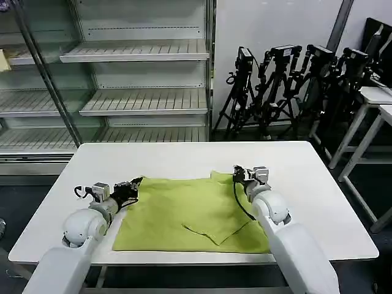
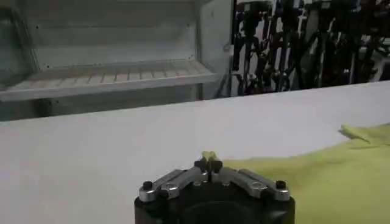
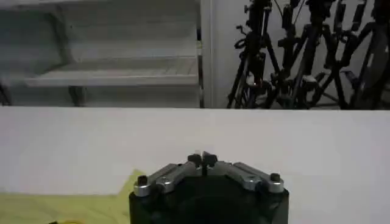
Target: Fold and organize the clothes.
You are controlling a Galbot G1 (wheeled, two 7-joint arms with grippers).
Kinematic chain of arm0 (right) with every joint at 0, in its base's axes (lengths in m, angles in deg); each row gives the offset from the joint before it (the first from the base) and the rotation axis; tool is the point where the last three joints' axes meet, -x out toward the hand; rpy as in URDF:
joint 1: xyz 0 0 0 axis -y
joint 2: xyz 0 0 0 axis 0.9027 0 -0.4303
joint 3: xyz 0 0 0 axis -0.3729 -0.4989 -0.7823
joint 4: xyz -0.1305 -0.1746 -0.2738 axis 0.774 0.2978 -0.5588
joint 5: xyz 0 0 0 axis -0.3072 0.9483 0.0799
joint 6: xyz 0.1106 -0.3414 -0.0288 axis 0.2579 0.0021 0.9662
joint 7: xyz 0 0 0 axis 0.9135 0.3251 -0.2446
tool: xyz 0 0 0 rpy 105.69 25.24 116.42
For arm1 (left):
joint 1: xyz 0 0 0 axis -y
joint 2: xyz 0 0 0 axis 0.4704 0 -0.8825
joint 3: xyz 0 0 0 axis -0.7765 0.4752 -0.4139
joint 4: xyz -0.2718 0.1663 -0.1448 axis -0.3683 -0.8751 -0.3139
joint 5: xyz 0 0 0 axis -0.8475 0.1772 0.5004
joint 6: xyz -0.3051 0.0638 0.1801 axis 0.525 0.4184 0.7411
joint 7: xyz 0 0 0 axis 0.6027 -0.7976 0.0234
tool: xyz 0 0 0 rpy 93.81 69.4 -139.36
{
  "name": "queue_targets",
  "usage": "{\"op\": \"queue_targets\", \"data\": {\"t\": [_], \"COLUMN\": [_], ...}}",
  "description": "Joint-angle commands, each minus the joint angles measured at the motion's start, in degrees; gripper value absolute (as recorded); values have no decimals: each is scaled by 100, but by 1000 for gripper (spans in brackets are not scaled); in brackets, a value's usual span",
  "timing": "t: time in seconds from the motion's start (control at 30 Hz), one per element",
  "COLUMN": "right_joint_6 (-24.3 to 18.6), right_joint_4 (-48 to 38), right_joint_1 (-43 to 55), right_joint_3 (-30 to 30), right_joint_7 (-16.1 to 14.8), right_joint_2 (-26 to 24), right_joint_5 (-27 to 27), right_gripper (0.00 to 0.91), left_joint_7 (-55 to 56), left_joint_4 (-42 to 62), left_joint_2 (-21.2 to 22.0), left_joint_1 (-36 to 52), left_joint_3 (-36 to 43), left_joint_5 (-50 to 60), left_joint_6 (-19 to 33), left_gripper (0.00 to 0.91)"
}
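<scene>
**Spotter:** Where does the shirt lie from each gripper?

**Me:** T-shirt [image 1: 190, 214] is spread over the near half of the desk [image 1: 184, 160], long axis running side to side, its near hem along the desk's front edge. I have the left gripper [image 1: 136, 184] at the cloth's far-left corner and the right gripper [image 1: 237, 174] at its far-right corner, so the whole body of the shirt lies between the two and toward the front edge from both.

**Spotter:** Grip state?

**Me:** Left gripper [image 2: 208, 163]: jaws closed, with a small tuft of lime fabric pinched between the tips, seen from the left wrist. Right gripper [image 3: 202, 161]: jaws also drawn together, but whether any cloth is caught there I cannot tell; the T-shirt [image 3: 67, 204] shows off to one side of it, not between the tips.

**Spotter:** Which arm is nearer?

**Me:** Neither, by my reading. Each sits on its own corner. A flap is already turned over near the front-right. I judge any fold would go toward the front edge.
</scene>
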Motion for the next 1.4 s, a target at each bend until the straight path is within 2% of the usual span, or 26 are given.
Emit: {"op": "queue_targets", "data": {"t": [0.03, 0.63, 1.1, 1.4], "right_joint_6": [-4, -9, -9, -11], "right_joint_4": [1153, 2024, 2429, 2458], "right_joint_1": [-970, -2198, -2689, -2731], "right_joint_3": [273, 744, 949, 967], "right_joint_7": [-25, -89, -99, -98], "right_joint_2": [-379, -562, -617, -608], "right_joint_5": [-112, -101, -108, -96], "right_gripper": [0, 0, 0, 0], "left_joint_7": [-12, -67, -94, -88], "left_joint_4": [-692, -1096, -1511, -1499], "left_joint_2": [-20, 53, 33, -29], "left_joint_1": [-852, -1310, -1821, -1802], "left_joint_3": [-351, -569, -549, -595], "left_joint_5": [-34, 36, 154, 169], "left_joint_6": [85, 170, 185, 179], "left_gripper": [10, 10, 20, 10]}}
